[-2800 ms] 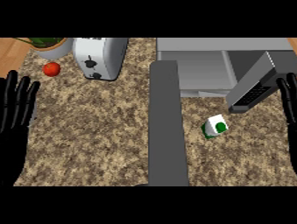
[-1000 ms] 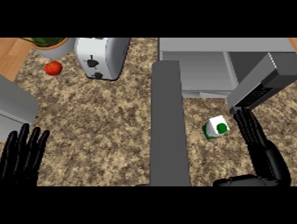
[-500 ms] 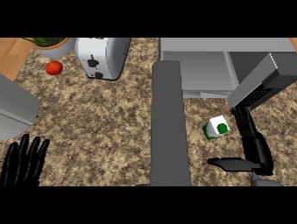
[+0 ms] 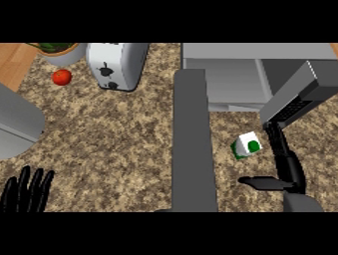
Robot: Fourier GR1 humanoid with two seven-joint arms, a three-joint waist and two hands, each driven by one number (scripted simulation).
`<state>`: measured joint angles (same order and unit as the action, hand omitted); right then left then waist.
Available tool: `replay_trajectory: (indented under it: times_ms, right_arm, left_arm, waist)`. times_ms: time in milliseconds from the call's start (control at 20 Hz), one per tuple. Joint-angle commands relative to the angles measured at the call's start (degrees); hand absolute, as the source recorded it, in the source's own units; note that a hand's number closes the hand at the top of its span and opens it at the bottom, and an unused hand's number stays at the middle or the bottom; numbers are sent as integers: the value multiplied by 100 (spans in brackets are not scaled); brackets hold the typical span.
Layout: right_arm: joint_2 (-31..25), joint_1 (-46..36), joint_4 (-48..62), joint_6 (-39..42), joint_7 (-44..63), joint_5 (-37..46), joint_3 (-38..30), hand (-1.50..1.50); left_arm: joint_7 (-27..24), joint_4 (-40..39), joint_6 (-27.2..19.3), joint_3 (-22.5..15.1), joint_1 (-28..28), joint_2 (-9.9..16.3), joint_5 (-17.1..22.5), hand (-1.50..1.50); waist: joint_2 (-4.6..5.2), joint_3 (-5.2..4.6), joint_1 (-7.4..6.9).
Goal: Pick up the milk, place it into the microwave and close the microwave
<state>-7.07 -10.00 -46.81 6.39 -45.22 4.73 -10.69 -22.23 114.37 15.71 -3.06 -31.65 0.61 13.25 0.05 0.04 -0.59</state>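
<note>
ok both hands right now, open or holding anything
Left hand: open, holding nothing.
Right hand: open, fingers straight beside the small white-and-green milk carton, not holding it.

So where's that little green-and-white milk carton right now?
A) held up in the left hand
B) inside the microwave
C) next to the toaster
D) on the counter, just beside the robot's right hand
D: the milk carton sits on the counter in front of the open microwave, just left of the right hand, whose fingers are straight and not curled round it.
</note>
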Motion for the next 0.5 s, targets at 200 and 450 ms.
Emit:
replay_trajectory:
  times_ms: [200,450]
  right_arm:
    - [-271,-787,2087,-57,-1345,140,-263,-150]
    - [-322,-1076,2570,-38,-1644,244,-231,-150]
  left_arm:
    - [47,-176,53,138,158,50,116,-150]
    - [291,263,81,299,-20,185,327,-150]
  waist:
    - [7,2,-6]
    - [8,3,-13]
